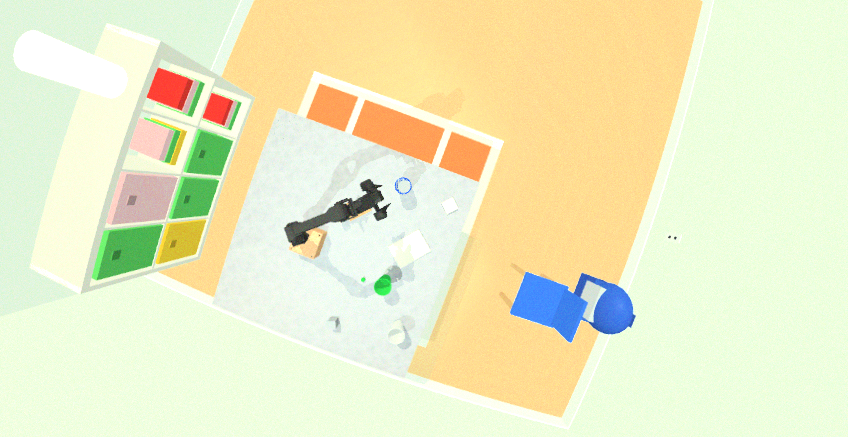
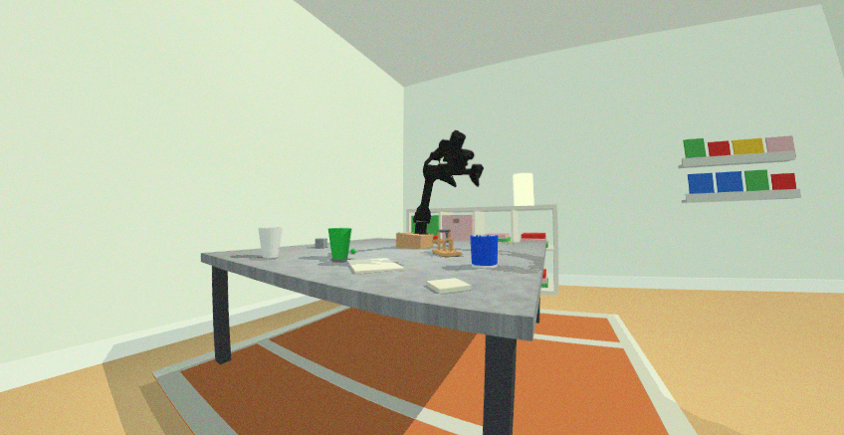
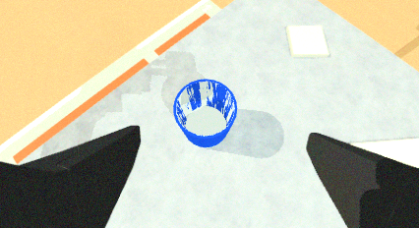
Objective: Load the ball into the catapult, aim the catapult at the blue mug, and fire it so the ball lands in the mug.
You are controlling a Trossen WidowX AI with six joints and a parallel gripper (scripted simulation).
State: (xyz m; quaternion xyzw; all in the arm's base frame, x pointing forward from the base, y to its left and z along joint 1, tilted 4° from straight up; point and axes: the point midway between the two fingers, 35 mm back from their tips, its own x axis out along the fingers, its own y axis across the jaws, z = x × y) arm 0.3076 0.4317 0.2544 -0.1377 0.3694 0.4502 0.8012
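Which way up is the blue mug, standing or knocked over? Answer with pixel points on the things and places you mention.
The blue mug (image 1: 403, 193) (image 2: 484, 251) (image 3: 207, 141) is standing upright: its open top faces up, and its bottom rests on the table (image 1: 255, 194) (image 2: 366, 295) (image 3: 207, 189).

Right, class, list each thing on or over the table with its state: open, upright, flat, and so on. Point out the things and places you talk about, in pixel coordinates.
Jaws (image 1: 380, 199) (image 2: 466, 182): wide open, nothing between them.
Blue mug (image 1: 403, 185) (image 2: 484, 251) (image 3: 207, 141): upright, no ball inside.
Green cup (image 1: 382, 285) (image 2: 339, 244): upright.
White cup (image 1: 396, 332) (image 2: 270, 242): upright.
Catapult (image 2: 446, 252): standing on its base; whether loaded, cannot tell.
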